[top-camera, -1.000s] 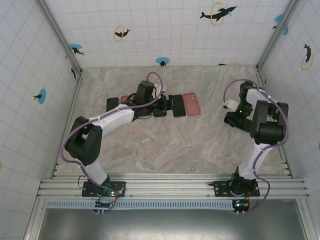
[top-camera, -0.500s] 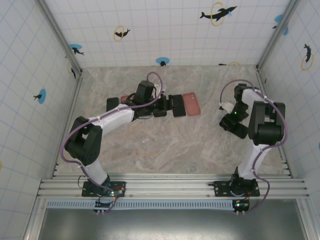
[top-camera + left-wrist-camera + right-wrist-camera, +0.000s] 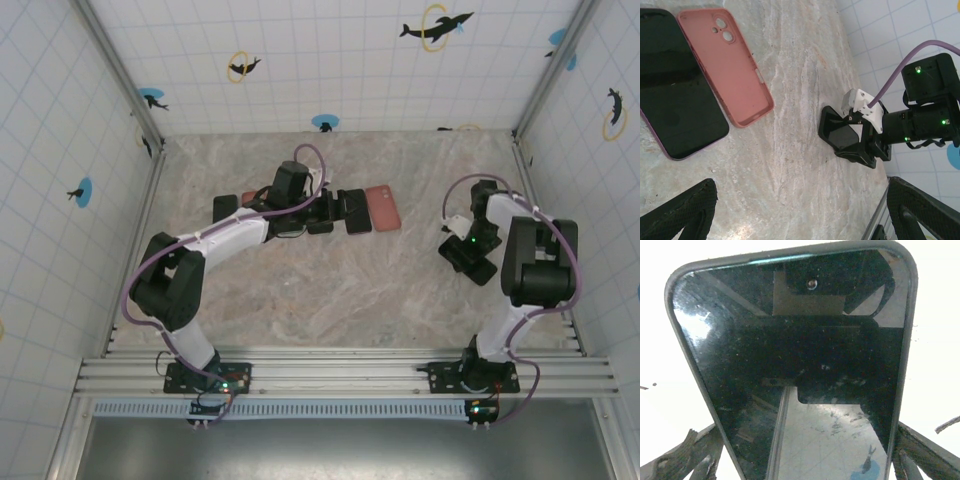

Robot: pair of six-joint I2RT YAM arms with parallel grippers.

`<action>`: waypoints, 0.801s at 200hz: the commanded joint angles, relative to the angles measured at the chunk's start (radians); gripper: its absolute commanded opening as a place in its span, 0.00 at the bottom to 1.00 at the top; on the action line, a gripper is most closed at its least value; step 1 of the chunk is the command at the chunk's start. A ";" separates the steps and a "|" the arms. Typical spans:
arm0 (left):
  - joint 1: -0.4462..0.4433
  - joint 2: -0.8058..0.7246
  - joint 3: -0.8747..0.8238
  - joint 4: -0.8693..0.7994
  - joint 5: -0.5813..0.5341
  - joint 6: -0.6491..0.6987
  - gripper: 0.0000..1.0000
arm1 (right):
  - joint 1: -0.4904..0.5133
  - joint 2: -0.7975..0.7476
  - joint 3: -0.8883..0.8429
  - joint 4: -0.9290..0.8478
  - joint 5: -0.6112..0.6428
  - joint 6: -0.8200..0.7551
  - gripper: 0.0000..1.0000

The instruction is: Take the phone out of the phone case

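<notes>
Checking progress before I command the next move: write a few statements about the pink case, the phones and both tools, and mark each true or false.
1. The pink case lies empty on the table. True.
2. The left tool is shut on the pink case. False: its fingers stand wide apart with nothing between them, short of the case.
3. The phone with the purple edge lies screen up beside the pink case. True.
4. The right tool hovers over the pink case. False: it is off toward the right side of the table, well apart from the case, with a second dark phone between its fingers.
</notes>
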 commanded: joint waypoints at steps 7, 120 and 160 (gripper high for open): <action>0.006 0.015 0.029 0.003 0.021 -0.006 0.89 | -0.003 0.033 -0.090 0.027 -0.006 0.021 0.80; -0.011 0.042 0.034 0.071 0.027 -0.076 0.84 | 0.013 -0.039 -0.095 0.068 -0.113 0.069 0.55; -0.041 0.062 0.027 0.144 0.002 -0.126 0.82 | 0.014 -0.093 -0.088 0.060 -0.242 0.107 0.52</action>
